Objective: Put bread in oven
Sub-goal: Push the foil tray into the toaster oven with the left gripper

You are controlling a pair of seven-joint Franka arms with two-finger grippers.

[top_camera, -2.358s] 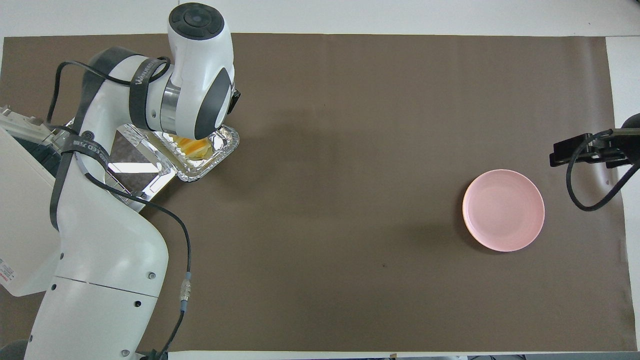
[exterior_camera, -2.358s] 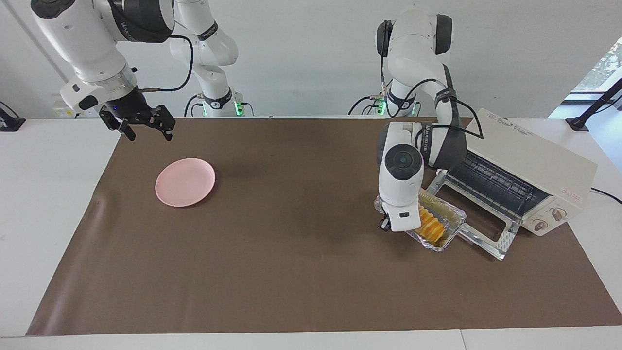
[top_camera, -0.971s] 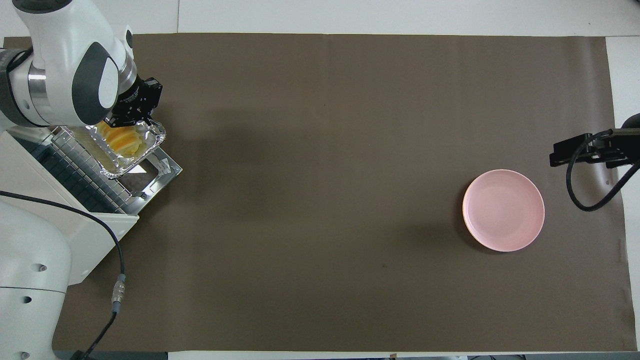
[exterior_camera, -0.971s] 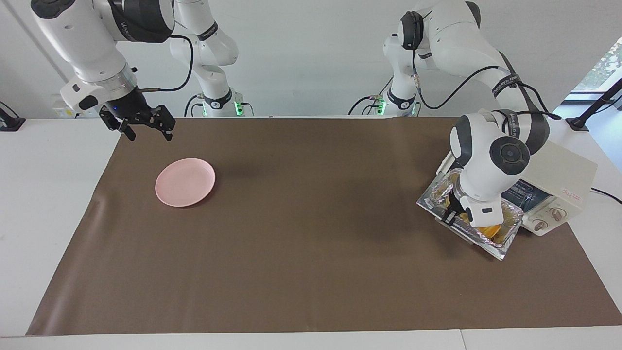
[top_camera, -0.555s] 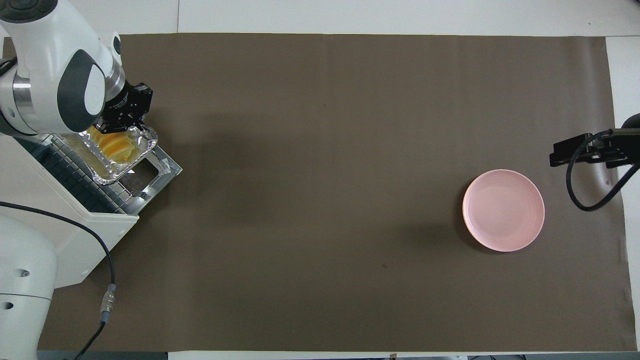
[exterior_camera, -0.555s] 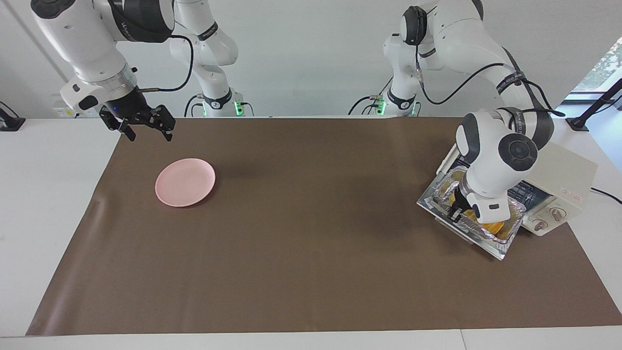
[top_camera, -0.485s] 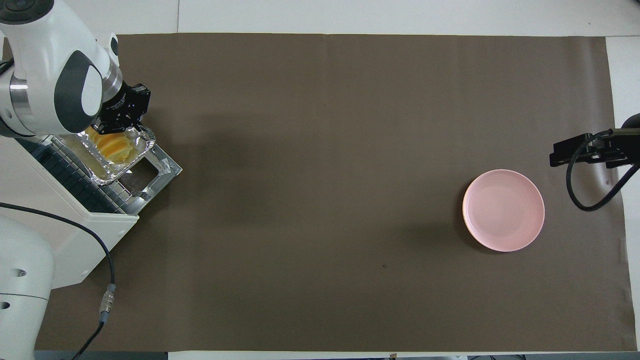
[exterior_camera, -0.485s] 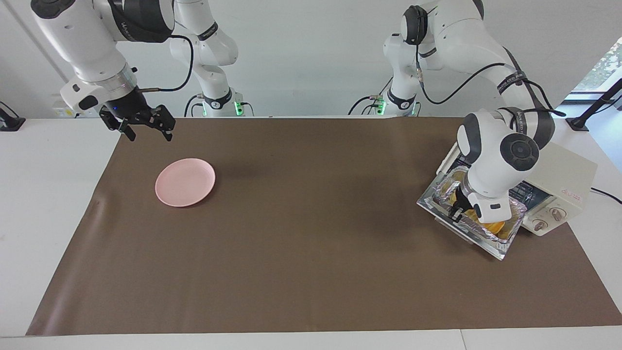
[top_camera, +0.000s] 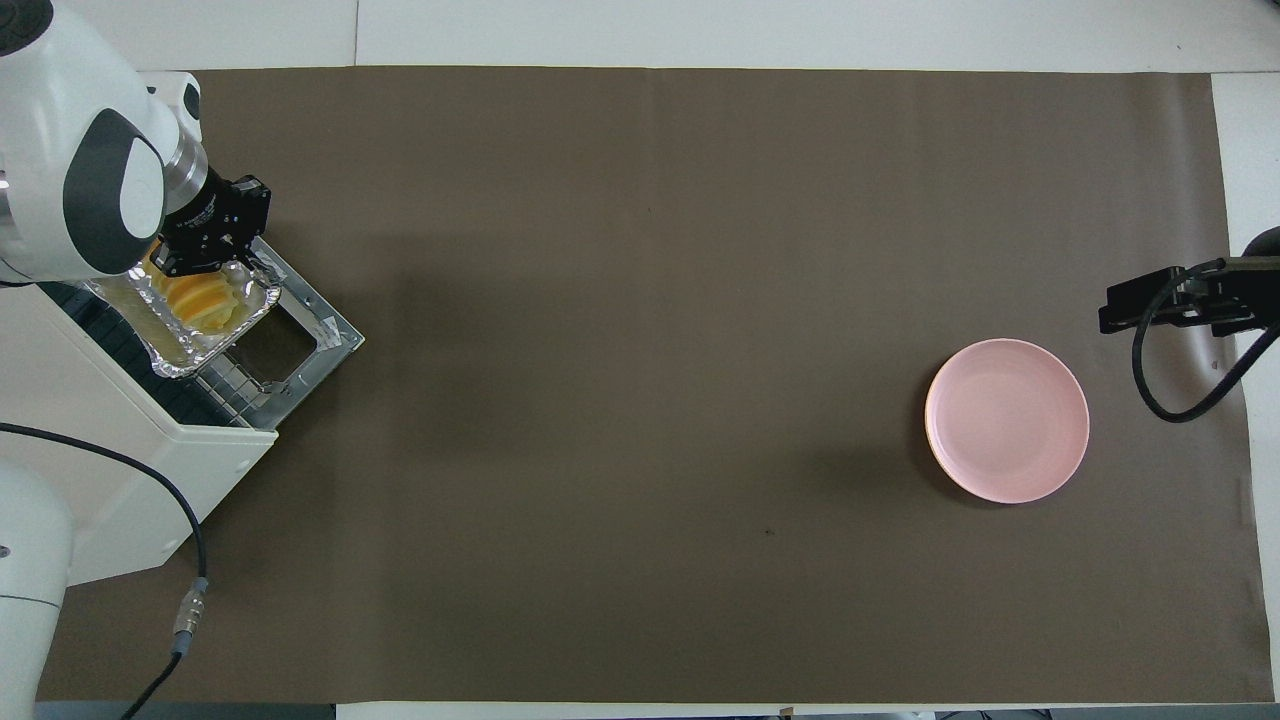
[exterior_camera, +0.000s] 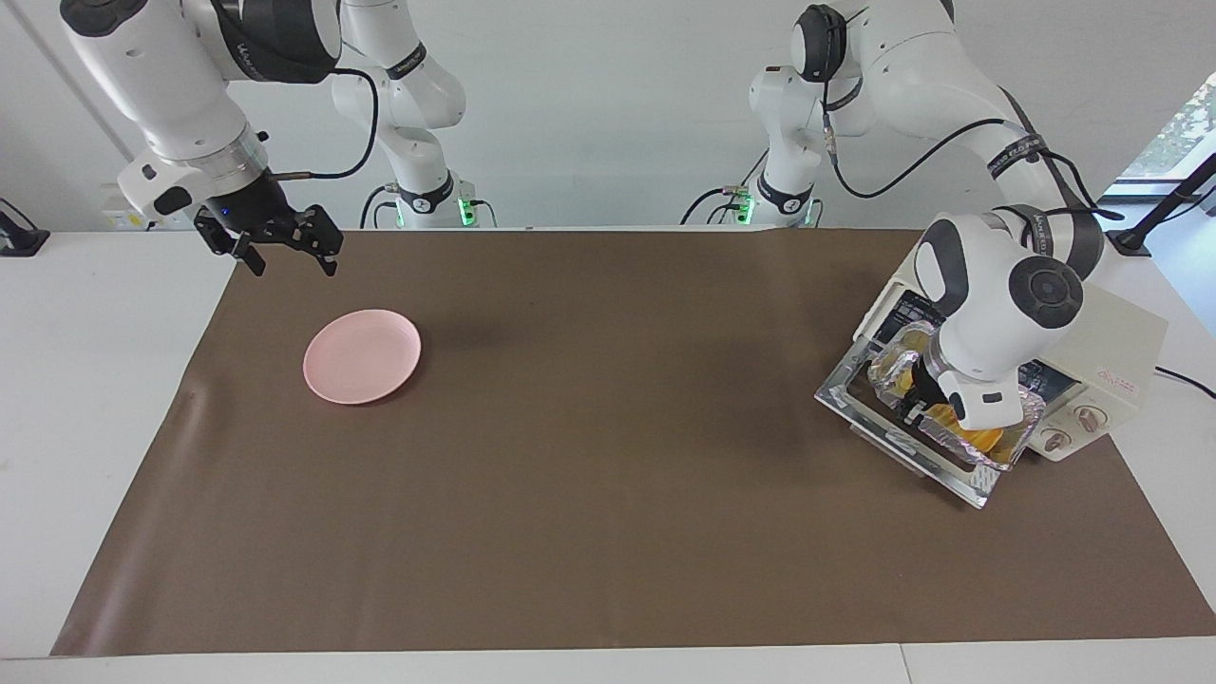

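Observation:
The golden ridged bread (exterior_camera: 978,439) (top_camera: 200,297) lies in a crinkled foil tray (exterior_camera: 950,441) (top_camera: 180,352). My left gripper (exterior_camera: 915,410) (top_camera: 186,262) is shut on the tray's rim and holds it over the dropped-down glass door (exterior_camera: 883,427) (top_camera: 320,335) of the cream oven (exterior_camera: 1126,342) (top_camera: 120,450). One end of the tray reaches into the oven's mouth, and the arm's wrist hides part of tray and loaf in the facing view. My right gripper (exterior_camera: 285,255) (top_camera: 1150,300) waits open in the air by the right arm's end of the table.
A round pink plate (exterior_camera: 362,355) (top_camera: 1006,420) sits on the brown mat (exterior_camera: 589,456) below the right gripper's side. The oven's wire rack (top_camera: 215,385) shows under the tray. A black cable (top_camera: 190,560) trails from the left arm beside the oven.
The left gripper has carried the tray with the bread farther over the open door and toward the oven's mouth. The right arm has not moved.

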